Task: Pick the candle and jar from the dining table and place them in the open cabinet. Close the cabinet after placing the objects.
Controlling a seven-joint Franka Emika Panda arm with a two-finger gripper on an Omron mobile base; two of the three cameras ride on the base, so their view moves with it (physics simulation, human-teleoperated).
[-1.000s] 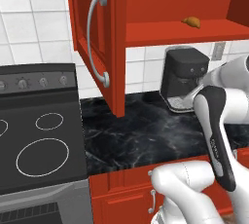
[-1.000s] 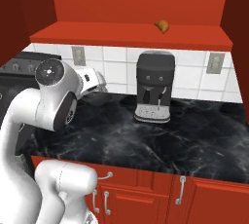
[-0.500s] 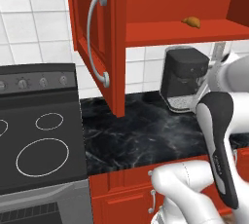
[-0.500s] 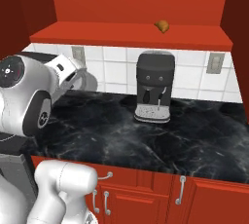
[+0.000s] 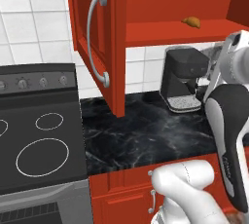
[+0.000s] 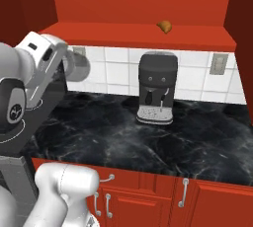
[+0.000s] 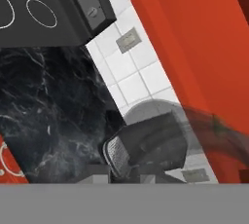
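Fingers [image 7: 99,174] are clamping narrow on the jar [image 6: 77,68], which is hanging in the air in front of the bench [image 6: 123,132], below the front edge of the open cabinet [image 6: 138,31] floor. To do it well, I'd say lift it clear of that front edge first, keep it upright, then set it down left of the croissant [image 6: 164,25], well inside so the door is closing freely.
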